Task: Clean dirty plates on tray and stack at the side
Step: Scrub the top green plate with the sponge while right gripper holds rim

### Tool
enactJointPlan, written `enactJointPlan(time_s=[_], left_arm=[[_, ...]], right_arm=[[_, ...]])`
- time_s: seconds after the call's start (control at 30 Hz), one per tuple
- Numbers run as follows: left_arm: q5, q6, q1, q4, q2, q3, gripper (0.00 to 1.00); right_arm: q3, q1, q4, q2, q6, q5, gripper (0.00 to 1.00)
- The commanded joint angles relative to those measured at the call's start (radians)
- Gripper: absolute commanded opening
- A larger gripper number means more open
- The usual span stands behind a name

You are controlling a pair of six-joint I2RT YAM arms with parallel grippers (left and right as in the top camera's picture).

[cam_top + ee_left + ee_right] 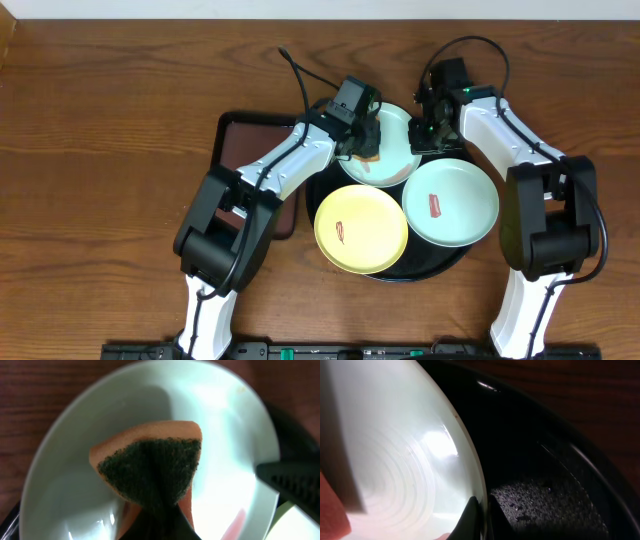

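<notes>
The black round tray point(402, 277) holds three plates. My left gripper point(366, 142) is shut on an orange sponge with a green scrub face point(150, 462) and presses it on the back mint-green plate point(397, 142). In the left wrist view that plate point(75, 475) shows a pinkish smear at lower right. My right gripper point(428, 130) is shut on this plate's right rim point(482, 510). The yellow plate point(362, 228) and the second mint-green plate point(455, 205) lie at the front of the tray, each with a reddish smear.
A smaller rectangular brown tray point(245, 150) with a black rim lies left of the round tray, under my left arm. Dark wood tabletop point(120, 120) surrounds both trays. Cables run from both wrists over the back of the table.
</notes>
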Motion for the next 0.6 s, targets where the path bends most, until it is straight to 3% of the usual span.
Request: enactJointPlan(time_s=[0.0,0.33,0.57], left_arm=[[0.017,-0.083,0.002,0.023,0.023,0.02,0.08],[-0.135,-0.037,0.021,-0.146,0.074,0.028,0.08],[-0.281,-0.088,0.022,-0.274,0.074,0.032,0.08]], right_arm=[[-0.015,0.002,-0.021,-0.014,-0.044,0.073,0.01],[-0.015,0.002,-0.037,-0.014,-0.048,0.073,0.01],[-0.015,0.002,-0.037,-0.014,-0.048,0.073,0.01]])
